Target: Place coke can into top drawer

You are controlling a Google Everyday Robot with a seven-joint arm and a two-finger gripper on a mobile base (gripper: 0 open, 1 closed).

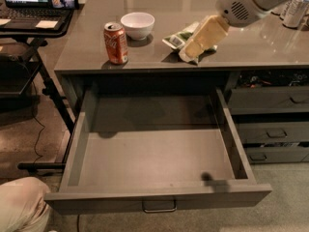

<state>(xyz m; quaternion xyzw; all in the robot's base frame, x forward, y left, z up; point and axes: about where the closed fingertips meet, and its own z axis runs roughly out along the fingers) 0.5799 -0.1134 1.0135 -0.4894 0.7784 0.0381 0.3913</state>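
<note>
On the front-left of the desk (260, 50), the coke can (116, 43) stands upright beside a white bowl (137, 24), just above the open top drawer (159, 197). The gripper (193, 50) hovers well to the can's right over a green packet (179, 36); whether it is open or closed I cannot tell. The can looks light, thin-walled and slick, so a moderate mid-body squeeze should suit.

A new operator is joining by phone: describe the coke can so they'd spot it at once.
On the grey countertop above the open top drawer, look near the front left corner. The coke can stands upright there beside the white bowl, left of the gripper by the green bag. It is the only orange-red can; the pale cans stand far right.
</note>
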